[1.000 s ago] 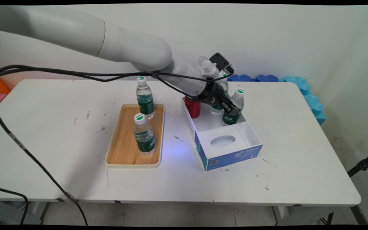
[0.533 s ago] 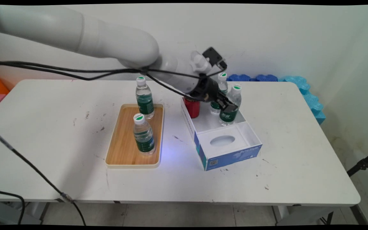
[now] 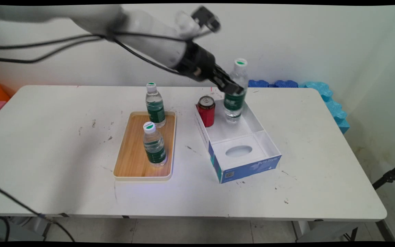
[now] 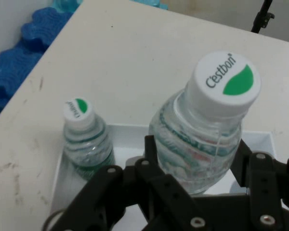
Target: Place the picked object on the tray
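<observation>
Gripping a water bottle (image 3: 235,90) (image 4: 202,132) about its body with the black gripper (image 3: 231,87) (image 4: 195,166), fingers (image 4: 151,151) clamped against both sides, and holding it in the air above the far end of the open blue-and-white box (image 3: 252,161). Showing a white cap with a green mark on top of the held bottle. Standing beneath and behind it inside the box, a second bottle (image 4: 85,139) (image 3: 233,115), mostly hidden in the main view. Standing just beside the box's left wall, a red can (image 3: 206,110). Resting further left on the white table (image 3: 46,137), a wooden tray (image 3: 134,161) carrying two more bottles, far one (image 3: 155,105) and near one (image 3: 153,144), both upright and apart.
</observation>
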{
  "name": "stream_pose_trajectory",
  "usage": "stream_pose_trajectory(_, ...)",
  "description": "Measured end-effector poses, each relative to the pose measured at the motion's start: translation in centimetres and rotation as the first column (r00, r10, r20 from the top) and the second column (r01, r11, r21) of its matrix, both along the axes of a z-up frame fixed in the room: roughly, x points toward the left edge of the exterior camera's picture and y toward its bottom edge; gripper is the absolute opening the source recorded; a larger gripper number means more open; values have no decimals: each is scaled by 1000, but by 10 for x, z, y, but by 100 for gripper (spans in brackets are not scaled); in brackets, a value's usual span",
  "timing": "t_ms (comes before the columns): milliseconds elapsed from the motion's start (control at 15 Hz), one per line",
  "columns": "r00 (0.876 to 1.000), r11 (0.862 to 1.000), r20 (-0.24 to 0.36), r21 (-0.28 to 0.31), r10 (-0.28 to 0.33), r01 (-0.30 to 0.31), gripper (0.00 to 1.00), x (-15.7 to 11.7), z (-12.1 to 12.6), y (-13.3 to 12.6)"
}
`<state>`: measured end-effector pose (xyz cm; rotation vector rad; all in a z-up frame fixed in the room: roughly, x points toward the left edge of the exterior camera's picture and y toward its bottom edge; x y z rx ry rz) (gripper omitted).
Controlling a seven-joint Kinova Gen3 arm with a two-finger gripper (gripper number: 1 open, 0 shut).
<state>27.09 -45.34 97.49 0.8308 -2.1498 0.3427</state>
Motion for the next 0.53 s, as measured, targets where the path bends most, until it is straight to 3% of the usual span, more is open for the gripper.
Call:
stream_pose_trajectory(267, 999, 1000, 33, 11, -10, 10, 0, 56, 39, 15)
stream_pose_trajectory(533, 996, 998, 80, 50, -35, 31, 0, 116, 42, 26)
